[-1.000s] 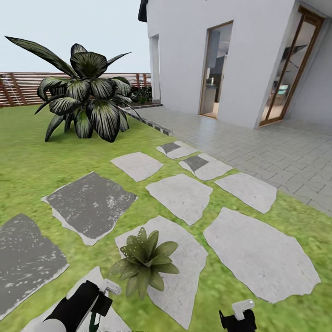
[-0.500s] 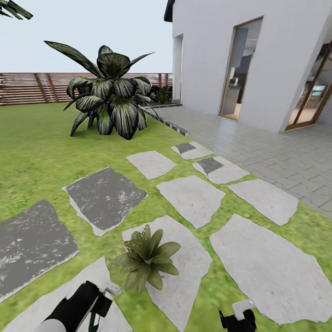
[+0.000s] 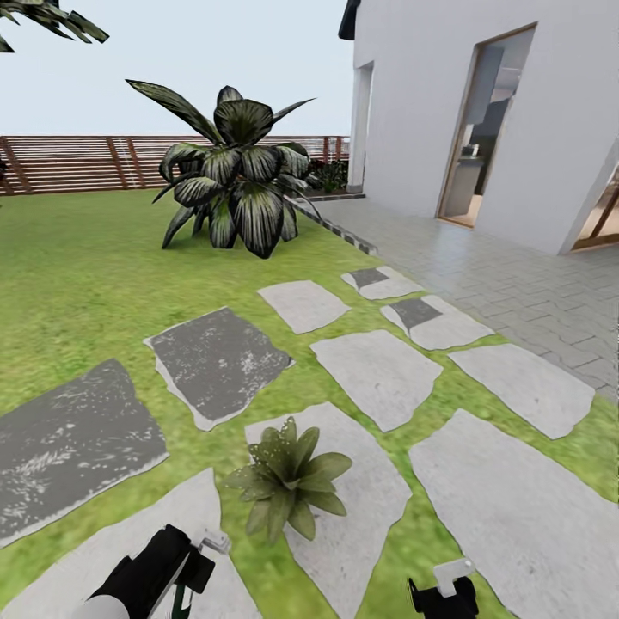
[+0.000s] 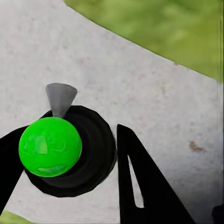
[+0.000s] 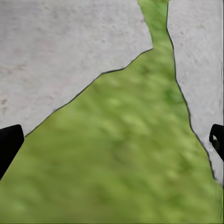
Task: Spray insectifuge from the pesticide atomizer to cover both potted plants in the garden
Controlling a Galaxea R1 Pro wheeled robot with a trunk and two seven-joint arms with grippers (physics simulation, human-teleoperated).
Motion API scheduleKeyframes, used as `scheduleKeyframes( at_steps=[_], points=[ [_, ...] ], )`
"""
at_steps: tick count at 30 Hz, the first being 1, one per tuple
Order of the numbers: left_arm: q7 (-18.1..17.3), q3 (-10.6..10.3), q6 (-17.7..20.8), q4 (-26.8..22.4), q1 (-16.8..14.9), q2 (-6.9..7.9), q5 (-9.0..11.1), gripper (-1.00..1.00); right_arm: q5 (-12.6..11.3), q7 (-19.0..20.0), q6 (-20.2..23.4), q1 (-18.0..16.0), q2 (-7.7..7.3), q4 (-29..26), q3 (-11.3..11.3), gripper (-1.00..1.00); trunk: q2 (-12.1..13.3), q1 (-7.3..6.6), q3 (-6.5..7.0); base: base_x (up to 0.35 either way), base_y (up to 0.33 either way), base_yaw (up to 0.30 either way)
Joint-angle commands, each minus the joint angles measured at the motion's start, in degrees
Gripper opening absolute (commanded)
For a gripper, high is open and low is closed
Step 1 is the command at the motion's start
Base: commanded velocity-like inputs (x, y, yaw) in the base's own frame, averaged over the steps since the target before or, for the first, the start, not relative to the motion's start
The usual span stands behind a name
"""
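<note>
One potted plant (image 3: 289,478), a low rosette of pointed green leaves, sits on a pale stepping stone (image 3: 361,516) just ahead of my arms; its leaves hide the pot. In the left wrist view the pesticide atomizer (image 4: 49,147) shows as a round black body with a bright green ball on top and a grey nozzle. My left gripper (image 4: 81,123) is shut on it, one black finger on each side. In the head view the left gripper (image 3: 182,580) hangs near the lower edge, left of the plant. My right gripper (image 5: 112,140) is open above grass, and the head view has it (image 3: 443,597) right of the plant.
Grey and pale stepping stones (image 3: 378,374) cross the garden lawn (image 3: 77,275). A big dark striped plant (image 3: 236,176) stands further back before the slatted fence (image 3: 77,162). A paved patio (image 3: 516,284) and white house wall with a doorway (image 3: 481,137) lie to the right.
The whole head view has shifted rightward across the picture, so the camera has turned left. Both arms keep their places in the picture, and the left gripper still holds the atomizer.
</note>
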Motion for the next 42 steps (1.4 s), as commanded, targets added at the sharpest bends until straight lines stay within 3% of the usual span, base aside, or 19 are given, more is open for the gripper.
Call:
scheduleKeyframes(
  at_steps=[1,11,31,42],
  points=[
    [-0.4,-0.2,0.2,-0.1,0.0,0.02,-0.7,-1.0,0.0,-0.4,-0.1,0.0,-0.05,0.0,0.5,1.0,0.0,-0.01,-0.05,0.0,-0.255,0.004],
    [-0.4,-0.2,0.2,-0.3,0.0,0.02,-0.7,-1.0,-0.1,-0.4,-0.1,0.0,0.31,-0.1,0.5,1.0,0.0,-0.01,-0.05,0.0,-0.182,0.021],
    [-0.4,-0.1,0.2,-0.6,0.0,-0.07,-0.7,-1.0,-0.1,-0.4,-0.1,0.0,0.31,0.0,0.5,1.0,0.0,-0.01,-0.05,0.001,0.0,0.276],
    [-0.4,-0.1,0.2,-0.5,0.0,-0.07,-0.7,-1.0,-0.1,-0.4,-0.2,0.0,0.31,0.0,0.5,1.0,0.0,-0.01,-0.05,0.135,-0.189,0.021]
  ],
)
